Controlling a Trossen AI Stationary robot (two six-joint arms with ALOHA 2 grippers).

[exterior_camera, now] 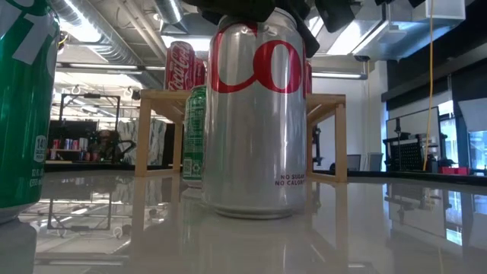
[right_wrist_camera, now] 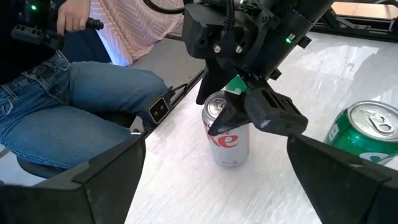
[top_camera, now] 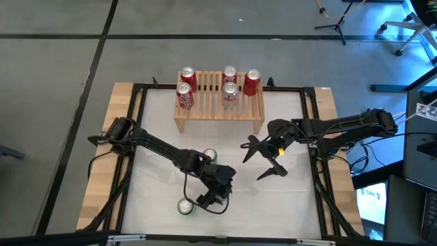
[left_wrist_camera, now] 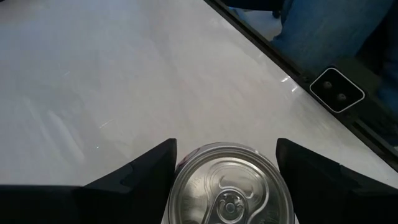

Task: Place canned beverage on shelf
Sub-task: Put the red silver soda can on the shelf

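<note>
A silver can with red lettering (exterior_camera: pixel 255 114) stands upright on the white table, and my left gripper (top_camera: pixel 215 195) is shut on it near the table's front edge. In the left wrist view its top (left_wrist_camera: pixel 227 186) shows between my two fingers. The light-wood shelf (top_camera: pixel 218 113) stands at the far edge on its side legs, with several red and silver cans (top_camera: pixel 188 80) upright on its slats. My right gripper (top_camera: pixel 266 160) hangs open in mid-air right of centre, holding nothing. My left gripper pinches the silver can's upper wall (left_wrist_camera: pixel 181 177), just under the rim, between its two fingers (left_wrist_camera: pixel 146 174), one on either side. The fingers come slanting down from above. The can stands upright with its bottom (exterior_camera: pixel 255 209) on the table.
One green can (top_camera: pixel 186 206) stands just left of my left gripper at the front edge, and another (top_camera: pixel 209 156) stands behind it toward the shelf. A person in jeans (right_wrist_camera: pixel 74 106) sits beyond the table's near edge. The black frame (top_camera: pixel 311 137) runs round the white surface.
</note>
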